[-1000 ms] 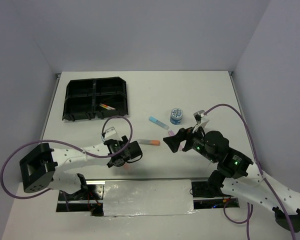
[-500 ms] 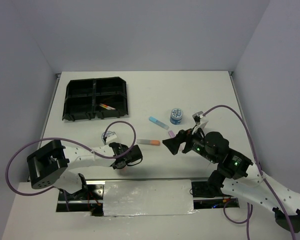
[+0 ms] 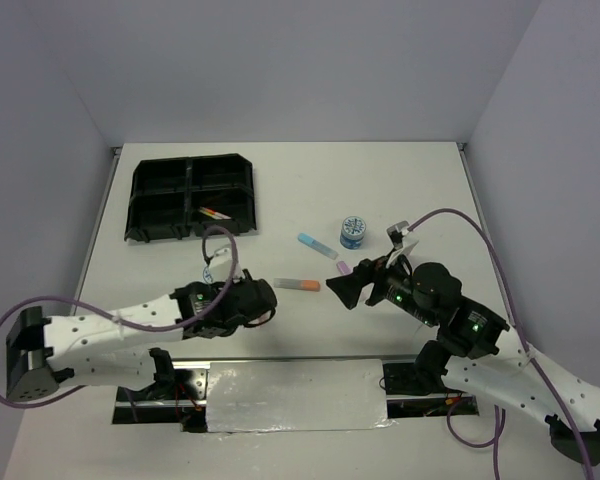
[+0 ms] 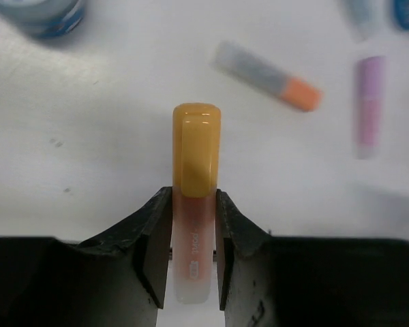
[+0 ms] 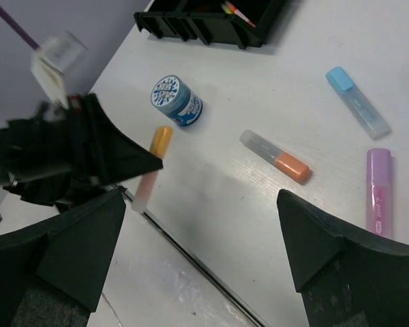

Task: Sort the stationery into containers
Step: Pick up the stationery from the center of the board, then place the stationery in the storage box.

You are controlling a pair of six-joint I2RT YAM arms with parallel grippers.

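Well, from the top camera the black tray [image 3: 145,200] is seen at the far left of the tabletop [image 3: 410,180], and a few coloured pens [image 3: 215,213] are lying in its near right compartment. The left tool [image 3: 263,300] is stretched out low over the near middle of the tabletop, and whatever it grips is hidden beneath it here. Just beyond it an orange-capped marker [image 3: 298,284] lies flat, and farther off a blue-capped marker [image 3: 317,246] and a blue tub [image 3: 353,230] are found. A purple marker [image 3: 342,268] is half hidden by the right tool [image 3: 338,284], which is held just beside it.

On to the left wrist: the jaws are pinched in on the pale barrel of a yellow-capped marker [image 4: 196,146], with the cap sticking out ahead of the fingertips. That marker is held clear of the tabletop. A second blue tub [image 4: 37,13] is blurred at the upper left, and the orange-capped and purple markers are seen ahead to the right.

From the right wrist: the right tool's jaws are spread wide, nothing is held between them, and bare tabletop is seen beneath. The yellow-capped marker is seen clamped in the left tool, cap pointed toward the second blue tub, near it but apart. The orange-capped, blue-capped and purple markers are all seen lying outside the tray.
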